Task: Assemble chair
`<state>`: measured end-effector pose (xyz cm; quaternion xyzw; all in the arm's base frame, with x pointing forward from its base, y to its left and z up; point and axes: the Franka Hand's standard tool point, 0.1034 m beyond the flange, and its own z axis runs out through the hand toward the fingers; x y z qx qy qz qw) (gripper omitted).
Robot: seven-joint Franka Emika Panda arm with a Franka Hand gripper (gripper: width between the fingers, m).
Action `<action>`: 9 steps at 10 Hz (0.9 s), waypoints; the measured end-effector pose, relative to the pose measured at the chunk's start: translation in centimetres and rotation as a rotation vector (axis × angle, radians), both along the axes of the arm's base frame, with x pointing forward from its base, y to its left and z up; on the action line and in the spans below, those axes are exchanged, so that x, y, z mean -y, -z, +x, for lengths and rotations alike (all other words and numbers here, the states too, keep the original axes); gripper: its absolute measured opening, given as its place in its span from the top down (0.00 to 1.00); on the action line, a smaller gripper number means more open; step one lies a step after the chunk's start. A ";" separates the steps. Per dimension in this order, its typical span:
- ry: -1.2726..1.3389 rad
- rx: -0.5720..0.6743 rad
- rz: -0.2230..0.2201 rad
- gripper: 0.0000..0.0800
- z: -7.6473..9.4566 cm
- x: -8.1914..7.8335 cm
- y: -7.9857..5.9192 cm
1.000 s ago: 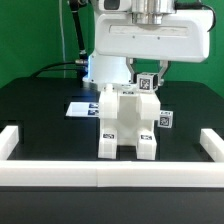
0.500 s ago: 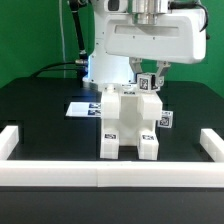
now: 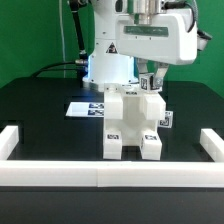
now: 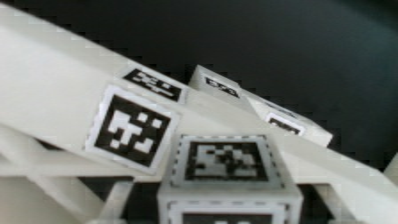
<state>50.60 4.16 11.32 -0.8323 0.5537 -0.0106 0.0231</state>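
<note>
End effector (image 3: 151, 76) pinched shut on a small block (image 3: 150, 84) at the top of the chair (image 3: 128, 125).
The chair stands in the middle of the frame on the black tabletop (image 3: 40, 110). It looks hard, light and smooth, so hold it by flat sides.

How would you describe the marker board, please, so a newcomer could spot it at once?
On the black table stands a blocky white chair. Behind it, toward the exterior view's left, lies the marker board: the only thin, flat white sheet, printed with black tags.
</note>
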 end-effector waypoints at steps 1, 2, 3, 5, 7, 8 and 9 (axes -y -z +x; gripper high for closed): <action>-0.013 0.000 -0.001 0.63 0.0 0.0 0.0; -0.029 -0.001 -0.002 0.63 0.0 0.0 0.0; -0.069 -0.002 -0.003 0.41 0.0 0.0 0.0; -0.179 0.001 -0.009 0.23 0.0 0.0 0.0; -0.344 0.007 -0.017 0.20 0.0 0.0 0.0; -0.432 0.009 -0.021 0.19 0.0 0.0 0.0; -0.504 0.011 -0.024 0.19 0.0 0.0 0.0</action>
